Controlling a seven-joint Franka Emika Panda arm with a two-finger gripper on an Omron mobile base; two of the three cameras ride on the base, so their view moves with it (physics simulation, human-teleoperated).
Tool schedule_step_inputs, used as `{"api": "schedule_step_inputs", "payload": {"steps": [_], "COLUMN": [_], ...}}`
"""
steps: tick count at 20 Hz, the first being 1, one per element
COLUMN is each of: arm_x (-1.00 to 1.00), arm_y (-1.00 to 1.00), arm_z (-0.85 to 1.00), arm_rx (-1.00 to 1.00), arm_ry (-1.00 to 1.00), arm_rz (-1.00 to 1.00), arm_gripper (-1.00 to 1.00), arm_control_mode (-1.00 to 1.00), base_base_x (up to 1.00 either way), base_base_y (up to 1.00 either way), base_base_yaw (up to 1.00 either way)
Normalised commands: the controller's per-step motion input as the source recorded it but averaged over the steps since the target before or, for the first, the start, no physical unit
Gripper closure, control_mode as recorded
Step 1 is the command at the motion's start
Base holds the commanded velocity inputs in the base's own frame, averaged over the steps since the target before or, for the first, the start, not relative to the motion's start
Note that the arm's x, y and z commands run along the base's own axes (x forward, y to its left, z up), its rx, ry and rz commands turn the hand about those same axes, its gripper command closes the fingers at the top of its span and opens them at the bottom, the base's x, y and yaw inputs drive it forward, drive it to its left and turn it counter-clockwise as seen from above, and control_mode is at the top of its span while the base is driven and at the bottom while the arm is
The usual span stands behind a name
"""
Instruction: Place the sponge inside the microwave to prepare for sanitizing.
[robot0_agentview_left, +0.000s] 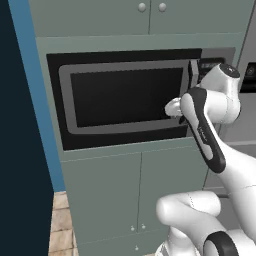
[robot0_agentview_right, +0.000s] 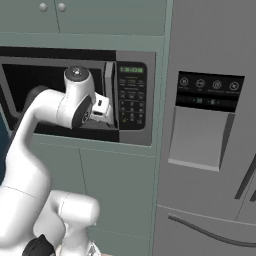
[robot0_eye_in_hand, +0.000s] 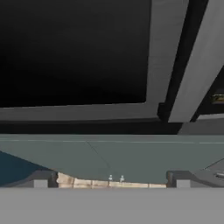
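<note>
While the white arm reaches up toward the wall unit, its two-finger gripper (robot0_eye_in_hand: 112, 181) sits close in front of the large black-fronted microwave (robot0_agentview_left: 125, 97), near the right end of the grey-trimmed dark window door (robot0_agentview_left: 122, 95). In the hand view the two dark fingertips (robot0_eye_in_hand: 41, 179) stand far apart at the lower corners with nothing between them, so the jaws are spread wide and hold nothing. A grey vertical door handle (robot0_eye_in_hand: 192, 61) slants down the right side of that view, just beside the window's frame. From the right base view the side keypad with its green display (robot0_agentview_right: 131, 95) lies just right of the hand. The door looks shut or nearly so; I cannot tell which. Pale green cabinet doors (robot0_agentview_left: 135, 195) run below the microwave, and a grey refrigerator with a dispenser panel (robot0_agentview_right: 205, 125) stands to its right.
</note>
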Motion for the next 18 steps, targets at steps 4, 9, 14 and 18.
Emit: {"api": "schedule_step_inputs", "payload": {"steps": [4,9,14,18], "arm_x": [-0.02,0.05,0.19,0.27], "arm_y": [-0.29,-0.29,-0.23,-0.13], "arm_z": [0.17,0.20,0.18,0.02], "arm_rx": [0.07,0.01,-0.01,-0.05], "arm_ry": [-0.07,-0.04,-0.02,0.04], "arm_rz": [0.00,0.00,0.00,0.00], "arm_gripper": [-1.00,-1.00,-1.00,-1.00], "arm_control_mode": [-1.00,-1.00,-1.00,-1.00], "base_base_x": [0.00,0.00,0.00,0.00], "base_base_y": [0.00,0.00,0.00,0.00], "base_base_yaw": [0.00,0.00,0.00,0.00]}}
